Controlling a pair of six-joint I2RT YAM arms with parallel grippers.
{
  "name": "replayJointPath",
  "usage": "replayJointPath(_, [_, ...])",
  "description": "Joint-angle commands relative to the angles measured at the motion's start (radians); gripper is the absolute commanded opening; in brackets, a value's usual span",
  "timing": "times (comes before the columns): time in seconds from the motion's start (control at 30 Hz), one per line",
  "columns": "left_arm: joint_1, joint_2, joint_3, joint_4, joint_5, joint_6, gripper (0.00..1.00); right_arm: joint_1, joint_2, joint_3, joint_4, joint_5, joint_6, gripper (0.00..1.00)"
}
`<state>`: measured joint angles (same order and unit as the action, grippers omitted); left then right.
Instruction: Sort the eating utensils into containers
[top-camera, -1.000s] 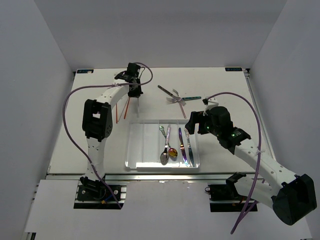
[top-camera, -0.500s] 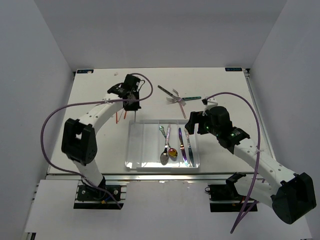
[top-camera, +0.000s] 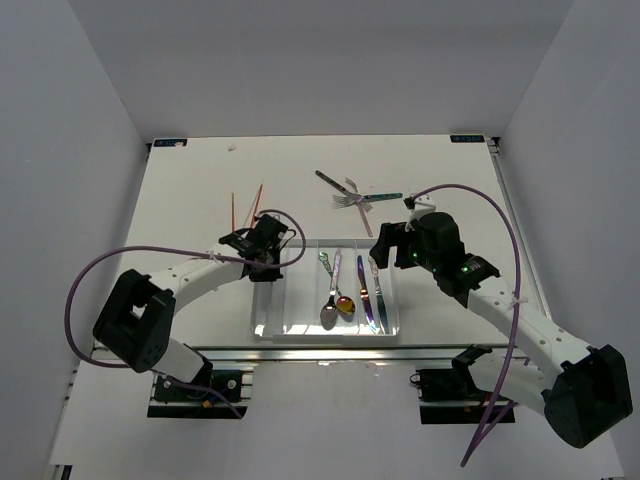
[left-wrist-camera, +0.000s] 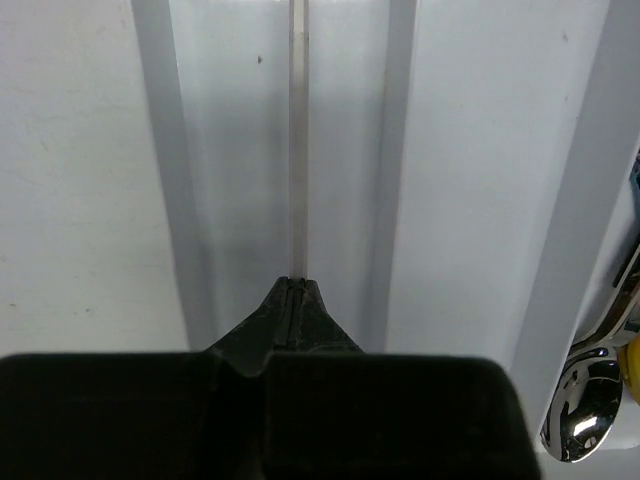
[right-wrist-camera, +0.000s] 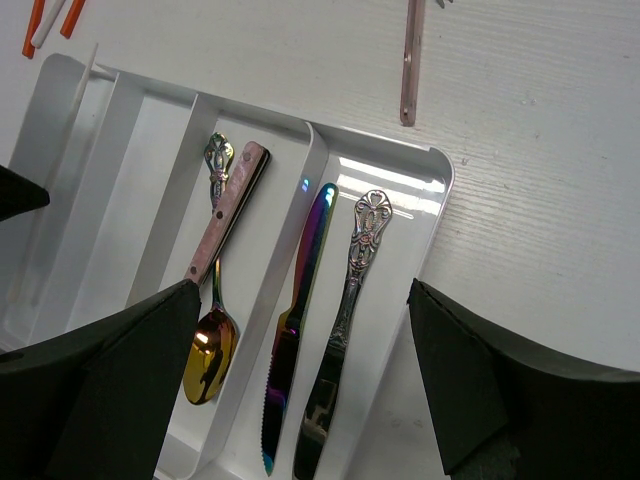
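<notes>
**Item 1.** On the worktop, at 10 o'clock of the tray: two red-orange chopsticks, loose and unsorted.

**Item 2.** Left pincer: the fingers were seen pressed together around the middle of a slim pale stick. The stick was held lengthwise over the leftmost compartment, pointing to 12 o'clock. Whether it touched the floor could not be told.

**Item 3.** Clear tray, four long compartments.
- First: only the held stick was seen over it.
- Second: no utensil was seen in it.
- Third: two spoons, bowls toward 6 o'clock.
- Fourth: two knives, one iridescent and one ornate silver, laid side by side.

**Item 4.** On the worktop, at 12 to 1 o'clock of the tray: a crossed cluster of forks, count not made out, and a pink-handled piece just beyond the far rim. All were unsorted.

**Item 5.** Right pincer: the fingers were spread wide with nothing between them, hung above the tray's right-hand compartments.

**Progress.** Four pieces were judged sorted and a fifth in delivery. The chopsticks and the cluster were left to be gathered, so the task was judged a little short of half done.
</notes>
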<state>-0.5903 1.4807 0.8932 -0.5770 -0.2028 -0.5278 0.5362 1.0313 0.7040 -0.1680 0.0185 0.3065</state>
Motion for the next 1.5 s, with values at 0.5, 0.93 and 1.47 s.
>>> replayJointPath(0.5, [-0.052, -0.160, -0.151, 0.080, -0.035, -0.133, 0.00, -0.005, 0.007, 0.003, 0.033, -0.042, -0.006, 0.89])
replayJointPath(0.93, [-0.066, -0.211, -0.103, 0.020, -0.052, -0.135, 0.53, -0.005, 0.018, 0.005, 0.038, -0.048, -0.003, 0.89])
replayJointPath(1.47, [0.233, 0.156, 0.493, -0.121, -0.175, 0.146, 0.97, -0.005, 0.010, 0.006, 0.050, -0.072, -0.010, 0.89])
